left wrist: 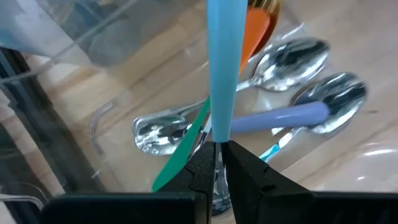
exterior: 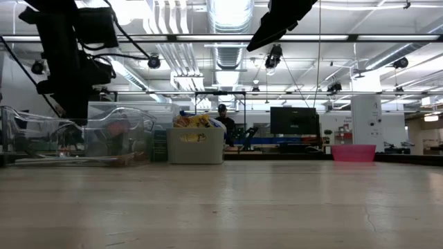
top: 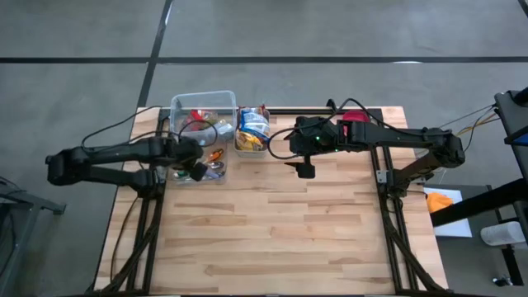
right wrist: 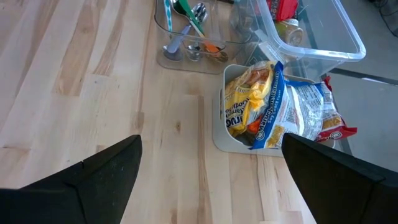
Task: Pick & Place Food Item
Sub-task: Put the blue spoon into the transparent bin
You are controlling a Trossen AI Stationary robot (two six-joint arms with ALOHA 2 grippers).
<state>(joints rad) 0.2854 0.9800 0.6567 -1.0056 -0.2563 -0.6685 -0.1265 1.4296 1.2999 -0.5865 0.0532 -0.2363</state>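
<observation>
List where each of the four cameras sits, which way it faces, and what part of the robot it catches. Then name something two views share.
High view: overhead, straight down on the table; both arms, left gripper and right gripper.
Low view: table height, level into the room; arms hang from above.
Left wrist view: down into the clear cutlery holder, shut fingers pinching a light blue handle above spoons.
Right wrist view: angled down at the bin of snack bags; open fingers at the edge.
Shared: the snack bin appears in high, low and right wrist views.

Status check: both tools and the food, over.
Left tool shut on light-blue utensil handle. Right tool open, above table. Snack bags in grey bin, untouched.
</observation>
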